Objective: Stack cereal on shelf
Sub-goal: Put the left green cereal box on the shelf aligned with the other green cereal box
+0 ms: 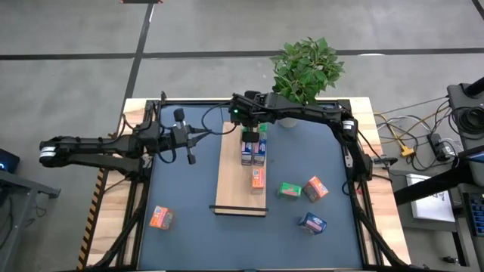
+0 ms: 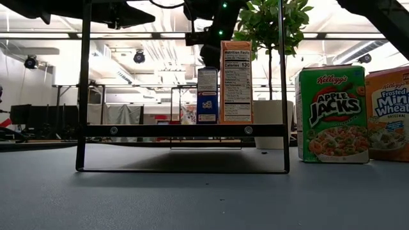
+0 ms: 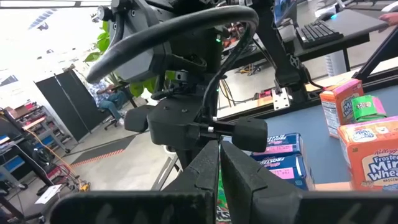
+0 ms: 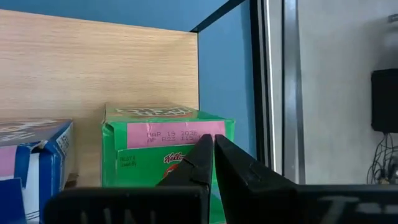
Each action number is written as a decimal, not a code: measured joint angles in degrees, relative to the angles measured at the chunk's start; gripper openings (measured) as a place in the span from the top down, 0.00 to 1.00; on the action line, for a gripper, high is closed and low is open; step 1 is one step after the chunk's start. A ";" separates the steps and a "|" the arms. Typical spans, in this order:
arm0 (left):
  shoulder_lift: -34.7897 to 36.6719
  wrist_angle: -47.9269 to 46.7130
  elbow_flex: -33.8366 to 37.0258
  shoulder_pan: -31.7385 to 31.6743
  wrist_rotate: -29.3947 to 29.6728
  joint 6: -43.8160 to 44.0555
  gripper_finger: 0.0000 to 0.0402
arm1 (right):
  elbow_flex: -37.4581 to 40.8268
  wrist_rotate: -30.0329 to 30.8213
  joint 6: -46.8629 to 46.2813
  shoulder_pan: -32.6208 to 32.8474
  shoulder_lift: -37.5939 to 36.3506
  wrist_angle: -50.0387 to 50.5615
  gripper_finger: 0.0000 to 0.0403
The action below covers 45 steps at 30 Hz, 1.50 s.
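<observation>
The shelf (image 1: pixel 240 189) is a light-wood board raised on a black frame above the blue table. At its far end stand two blue-purple cereal boxes (image 1: pixel 252 149) and a green one (image 1: pixel 262 130); an orange-red box (image 1: pixel 258 178) is at mid-board. My right gripper (image 4: pixel 210 144) is shut, right above the green box (image 4: pixel 168 140), beside a blue box (image 4: pixel 31 155). My left gripper (image 3: pixel 219 152) is shut and empty, left of the shelf (image 1: pixel 198 134). Loose boxes rest on the table: green (image 1: pixel 289 190), orange (image 1: pixel 315 189), blue (image 1: pixel 311 223), orange (image 1: pixel 160 217). My right gripper's shut fingertips (image 4: pixel 202 155) stand at the green box's top front edge (image 4: pixel 186 134), coming from above. I cannot tell whether they touch it. The box stands upright on the board.
A potted plant (image 1: pixel 306 68) stands at the table's far edge behind the right arm. The low view shows a black frame (image 2: pixel 83 96) on the table, with the green (image 2: pixel 332 115) and orange (image 2: pixel 390 115) loose boxes to its right. Open blue table lies near the front edge.
</observation>
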State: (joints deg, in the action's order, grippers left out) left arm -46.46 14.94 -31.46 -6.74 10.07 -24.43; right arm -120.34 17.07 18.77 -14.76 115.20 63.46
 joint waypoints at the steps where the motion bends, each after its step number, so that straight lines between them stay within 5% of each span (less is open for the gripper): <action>1: 0.00 0.00 0.02 0.00 0.00 0.00 1.00 | -0.15 0.33 0.04 0.09 0.00 0.02 0.98; 10: 0.00 -0.02 0.00 0.00 0.00 -0.09 1.00 | -2.29 0.39 0.24 0.26 0.00 -0.56 0.98; 17: 0.00 -0.17 0.01 0.00 0.00 -0.15 1.00 | -1.73 -11.46 0.29 0.29 0.02 -3.16 0.98; 45: 0.00 -0.97 0.00 0.02 0.00 -0.59 1.00 | 2.04 -7.92 0.72 -0.18 0.11 -5.03 0.98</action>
State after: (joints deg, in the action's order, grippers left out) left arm -46.46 13.97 -31.46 -6.72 10.07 -25.02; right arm -118.30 9.15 19.49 -14.94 115.31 58.43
